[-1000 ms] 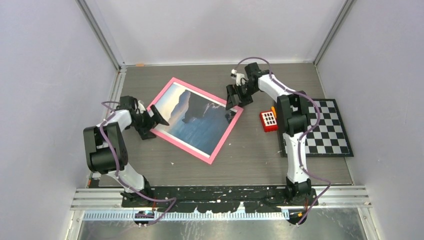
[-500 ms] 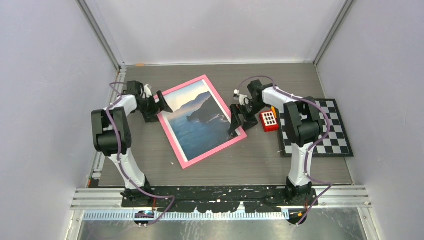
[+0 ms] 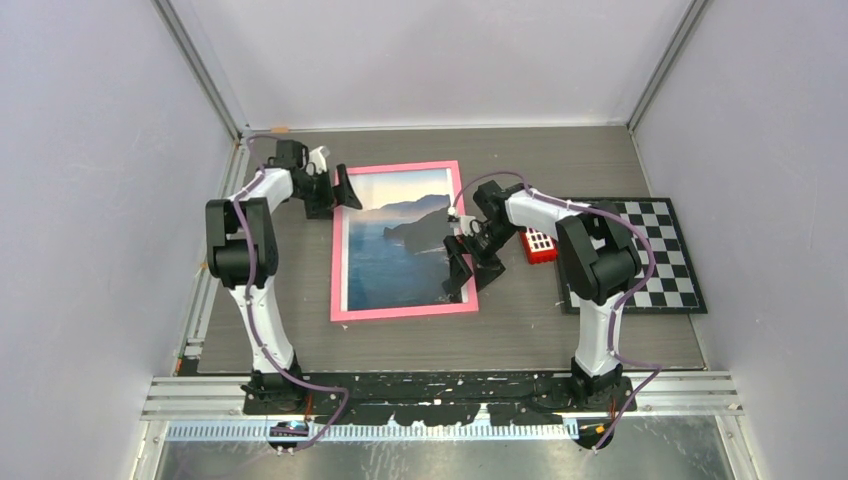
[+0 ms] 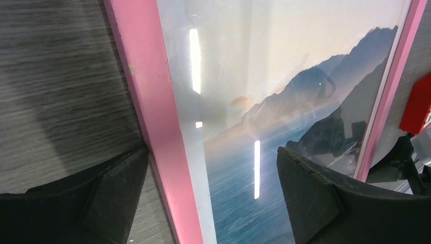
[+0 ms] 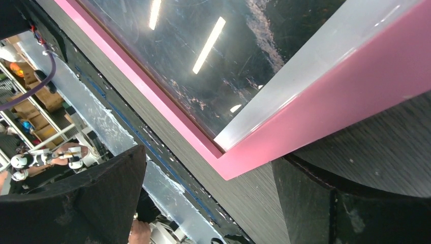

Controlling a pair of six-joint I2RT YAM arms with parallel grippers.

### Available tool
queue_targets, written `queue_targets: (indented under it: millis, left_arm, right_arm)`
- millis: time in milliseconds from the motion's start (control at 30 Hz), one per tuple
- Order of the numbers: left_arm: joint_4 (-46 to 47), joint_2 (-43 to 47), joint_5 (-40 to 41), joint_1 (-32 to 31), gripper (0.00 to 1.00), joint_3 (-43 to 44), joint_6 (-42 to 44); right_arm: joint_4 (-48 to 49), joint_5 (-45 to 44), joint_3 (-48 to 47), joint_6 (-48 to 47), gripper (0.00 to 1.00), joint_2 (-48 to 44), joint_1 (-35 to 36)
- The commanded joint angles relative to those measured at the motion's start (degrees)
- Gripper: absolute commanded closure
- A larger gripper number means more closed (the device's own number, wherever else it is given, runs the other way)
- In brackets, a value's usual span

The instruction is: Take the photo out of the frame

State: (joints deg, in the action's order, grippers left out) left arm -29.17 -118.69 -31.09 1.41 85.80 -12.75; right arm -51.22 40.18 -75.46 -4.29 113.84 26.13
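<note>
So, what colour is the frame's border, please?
The frame is pink, clearest from the top external view.

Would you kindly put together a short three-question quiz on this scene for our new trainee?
1. True or false: the photo lies face up inside the frame.
2. In the top view, what lies just right of the red block? A. checkerboard B. bowl C. towel
3. Fill in: the left claw and the right claw both stand ___ at the frame's edges.

Key: 1 true; 2 A; 3 open.
</note>
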Motion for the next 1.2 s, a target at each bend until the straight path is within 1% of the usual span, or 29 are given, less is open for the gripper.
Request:
queue_targets:
  millis: [0, 100, 233, 367, 467, 567, 633, 700, 767, 833, 900, 1000, 1067, 1167]
  left_arm:
    - [-5.03, -2.84, -2.22, -0.91, 0.00, 2.93, 3.61]
    - [-6.90, -2.20, -1.67, -0.90, 0.00, 5.52, 5.29]
    - [-7.77, -0.07, -1.66, -0.88, 0.00, 6.95, 7.65]
    - [-12.85, 2.25, -0.07, -0.92, 0.00, 8.92, 12.22]
    - [-14.15, 10.22, 0.45, -0.92, 0.00, 5.01, 18.85]
    - [-15.85, 19.67, 0.76, -4.13, 0.00, -1.67, 26.58]
    - [-17.51, 25.56, 3.18, -7.72, 0.00, -6.94, 32.08]
    - [-17.57, 31.07, 6.33, -13.26, 0.00, -12.95, 36.07]
    - [-15.91, 35.62, 10.65, -20.51, 0.00, -18.46, 38.21]
    - [-13.32, 38.03, 15.76, -28.86, 0.00, -22.54, 38.93]
    - [-11.56, 38.46, 20.72, -36.47, 0.00, -24.91, 39.25]
    - [-9.83, 37.17, 25.60, -45.72, 0.02, -26.31, 39.70]
    - [-9.09, 35.58, 27.86, -49.56, 0.04, -26.31, 39.76]
    - [-8.63, 32.29, 30.53, -53.55, 0.09, -25.63, 39.64]
  right_arm:
    - [4.64, 0.80, -0.90, 0.43, 0.04, -2.11, 0.76]
    - [5.10, 0.89, -1.31, 1.08, 0.04, -2.91, 0.90]
    - [6.49, 1.69, 0.78, 1.42, 0.03, -4.40, 2.51]
    - [7.25, 0.62, -0.27, 2.69, 0.03, -3.91, 3.26]
    - [7.03, -0.01, -0.37, 3.75, 0.03, -5.79, 2.43]
    - [9.09, -0.72, 1.16, 7.32, 0.02, -10.06, 1.11]
    - [12.44, -1.88, 3.33, 11.01, 0.01, -13.15, 0.23]
    - [15.96, -3.02, 5.53, 15.07, 0.01, -15.74, -0.87]
    - [18.66, -3.87, 6.67, 19.06, 0.01, -17.08, -2.00]
    - [19.85, -4.19, 6.54, 22.00, 0.01, -16.98, -3.01]
    - [20.72, -4.97, 6.14, 24.13, 0.01, -16.35, -4.48]
    - [22.57, -6.04, 6.03, 27.59, 0.01, -15.82, -6.83]
    - [23.17, -6.17, 6.03, 28.90, 0.01, -15.59, -8.20]
    - [23.53, -6.43, 6.16, 29.48, 0.01, -15.58, -9.44]
